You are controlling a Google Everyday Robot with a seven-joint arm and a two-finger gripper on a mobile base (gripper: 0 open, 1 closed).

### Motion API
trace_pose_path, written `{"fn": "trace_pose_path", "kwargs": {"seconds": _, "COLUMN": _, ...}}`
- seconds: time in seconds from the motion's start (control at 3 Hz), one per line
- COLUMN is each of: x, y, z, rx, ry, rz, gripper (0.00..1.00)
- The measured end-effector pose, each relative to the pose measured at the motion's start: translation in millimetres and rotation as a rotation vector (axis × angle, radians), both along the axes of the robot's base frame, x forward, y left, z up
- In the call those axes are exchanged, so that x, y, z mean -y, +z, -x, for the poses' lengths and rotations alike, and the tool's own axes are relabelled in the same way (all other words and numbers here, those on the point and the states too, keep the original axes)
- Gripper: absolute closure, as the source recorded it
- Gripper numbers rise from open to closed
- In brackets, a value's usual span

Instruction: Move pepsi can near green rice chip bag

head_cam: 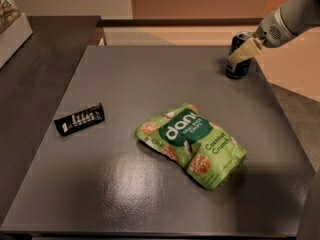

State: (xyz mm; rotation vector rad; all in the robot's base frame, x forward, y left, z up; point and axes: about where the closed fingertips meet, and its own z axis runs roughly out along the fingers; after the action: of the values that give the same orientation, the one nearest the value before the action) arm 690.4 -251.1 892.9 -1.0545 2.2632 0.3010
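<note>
- At the far right corner of the table (150, 74), the pepsi can (235, 70) stands upright: a small dark cylinder with a silvery rim at its top
- The gripper (245, 50) is at the can's upper part, reaching in from the right on a grey, rounded arm; its cream-coloured tip lies across the front of the can
- Gripper state: cannot be told; the view does not show whether it is clamped on the can or merely set against it
- The green rice chip bag (192, 143) lies flat near the middle of the table, well apart from the can; it is a crinkled lime-green pouch with a dark green panel, white lettering and pictured round chips
- A small black wrapped bar (80, 119), flat and oblong, lies towards the left edge, apart from the bag
- The table top is dark grey, smooth and slightly glossy, with a soft light reflection in front of the bag
</note>
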Motion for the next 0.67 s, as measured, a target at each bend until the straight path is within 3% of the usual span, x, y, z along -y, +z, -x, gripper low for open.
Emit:
{"fn": "trace_pose_path", "kwargs": {"seconds": 0.33, "x": -6.0, "y": 9.2, "z": 11.2, "rx": -0.003, "ry": 0.019, "rz": 0.0, "gripper": 0.85}}
{"fn": "trace_pose_path", "kwargs": {"seconds": 0.67, "x": -17.8, "y": 17.1, "z": 33.2, "rx": -0.02, "ry": 0.065, "rz": 0.007, "gripper": 1.0}}
